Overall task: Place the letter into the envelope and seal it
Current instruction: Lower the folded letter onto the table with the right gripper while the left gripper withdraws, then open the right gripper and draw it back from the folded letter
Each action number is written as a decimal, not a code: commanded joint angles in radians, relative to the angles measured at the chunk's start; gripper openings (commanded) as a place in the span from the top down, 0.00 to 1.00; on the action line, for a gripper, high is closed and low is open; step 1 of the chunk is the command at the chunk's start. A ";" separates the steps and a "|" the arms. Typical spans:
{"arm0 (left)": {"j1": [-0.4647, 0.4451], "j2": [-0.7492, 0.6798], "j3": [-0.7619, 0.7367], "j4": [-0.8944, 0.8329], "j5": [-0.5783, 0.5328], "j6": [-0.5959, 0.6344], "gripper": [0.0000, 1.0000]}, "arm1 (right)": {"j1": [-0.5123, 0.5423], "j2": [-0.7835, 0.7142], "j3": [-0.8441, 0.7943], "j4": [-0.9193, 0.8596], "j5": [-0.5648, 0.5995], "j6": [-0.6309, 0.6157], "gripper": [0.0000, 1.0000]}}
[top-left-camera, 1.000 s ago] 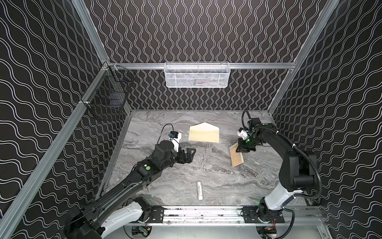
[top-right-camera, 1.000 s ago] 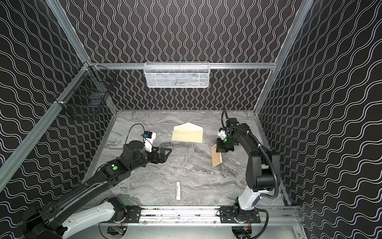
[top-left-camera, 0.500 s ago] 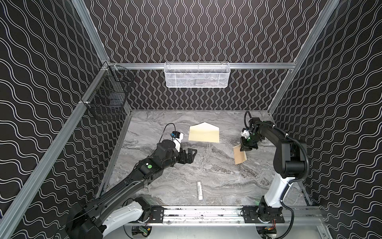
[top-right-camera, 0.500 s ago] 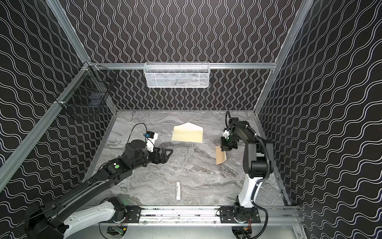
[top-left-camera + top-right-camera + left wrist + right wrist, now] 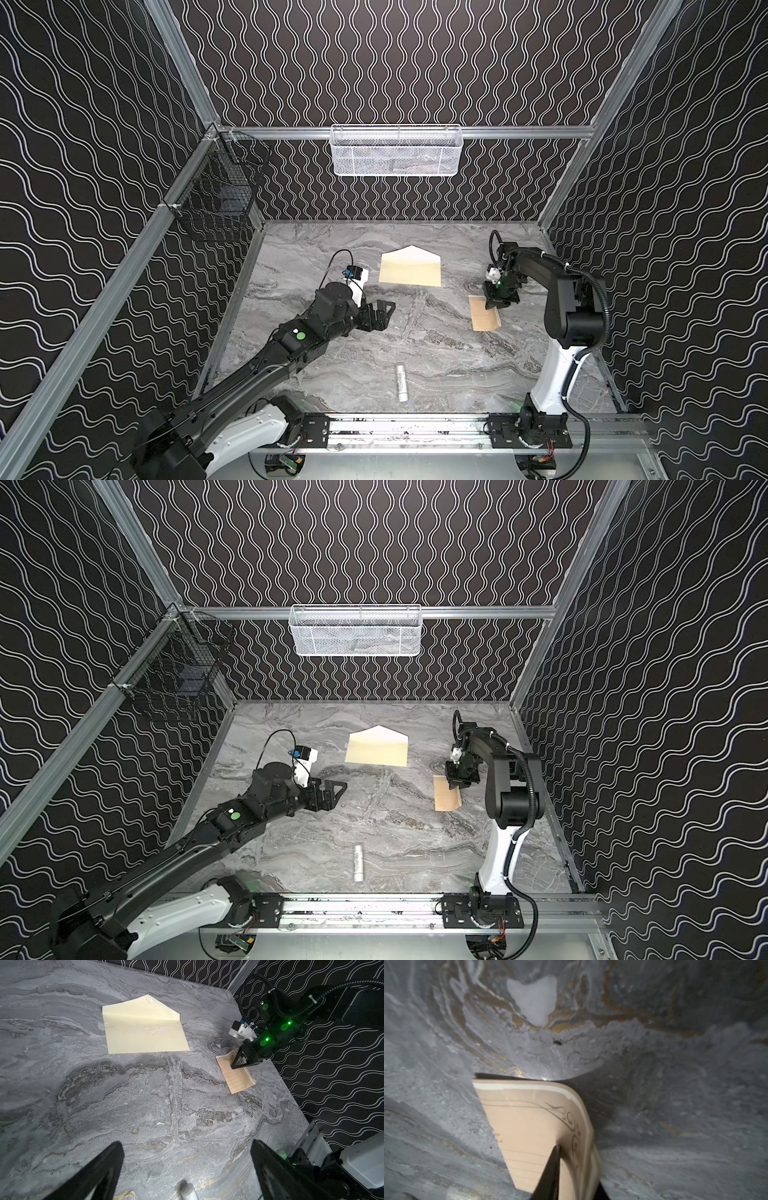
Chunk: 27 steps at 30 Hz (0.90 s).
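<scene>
the letter [image 5: 486,322] is seen near the right edge of the desk [image 5: 436,357], one end raised between the fingers [image 5: 552,1176] of the right hand [image 5: 493,305]; whether it is clamped cannot be told. the left hand [image 5: 384,319] is held wide open. the envelope [image 5: 410,270] is laid flap-open near the far edge.

From my station the table [image 5: 436,353] reads as grey marble-patterned stone or laminate, matt and finely grainy. The letter [image 5: 239,1080] is matt tan kraft paper, and the envelope [image 5: 143,1036] is smoother cream paper with a faint sheen. The far basket [image 5: 397,158] is white-coated metal mesh, and the frame rail [image 5: 519,132] it hangs from looks like bare brushed aluminium.
</scene>
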 commanded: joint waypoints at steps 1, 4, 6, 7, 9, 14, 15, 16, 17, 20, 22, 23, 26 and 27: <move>0.001 -0.003 -0.003 0.024 -0.011 0.012 0.01 | -0.001 0.005 0.003 0.000 0.033 -0.011 0.76; 0.001 -0.004 -0.006 0.027 -0.017 0.010 0.01 | -0.001 0.002 0.008 -0.001 0.042 -0.008 0.70; 0.001 -0.002 -0.004 0.028 -0.019 0.010 0.01 | -0.001 -0.002 0.009 -0.001 0.047 -0.004 0.66; 0.000 0.000 -0.004 0.028 -0.021 0.006 0.01 | -0.001 -0.006 0.010 0.001 0.050 -0.005 0.64; 0.001 0.003 -0.005 0.029 -0.019 0.005 0.01 | -0.001 -0.012 0.009 0.003 0.059 -0.004 0.61; 0.001 0.001 -0.012 0.030 -0.026 -0.003 0.01 | -0.001 -0.023 0.012 0.006 0.068 0.003 0.56; 0.001 0.000 -0.013 0.031 -0.028 -0.003 0.01 | -0.001 -0.025 0.012 0.006 0.068 0.003 0.55; 0.001 0.000 -0.013 0.029 -0.030 -0.006 0.01 | -0.001 -0.031 0.012 0.004 0.070 0.005 0.54; 0.001 0.001 -0.013 0.029 -0.031 -0.006 0.01 | -0.001 -0.036 0.012 0.004 0.072 0.007 0.53; 0.002 0.006 -0.016 0.031 -0.027 -0.011 0.01 | -0.001 -0.057 0.009 0.004 0.081 0.012 0.49; 0.002 0.011 -0.013 0.029 -0.027 -0.011 0.01 | -0.001 -0.071 0.010 0.001 0.089 0.016 0.47; 0.002 0.012 -0.012 0.029 -0.028 -0.011 0.01 | -0.001 -0.077 0.013 -0.002 0.092 0.020 0.46; 0.004 0.017 -0.006 0.027 -0.026 -0.007 0.01 | 0.001 -0.105 0.022 -0.007 0.101 0.038 0.45; 0.005 0.017 -0.006 0.025 -0.029 -0.005 0.01 | 0.004 -0.122 0.017 0.001 0.092 0.049 0.45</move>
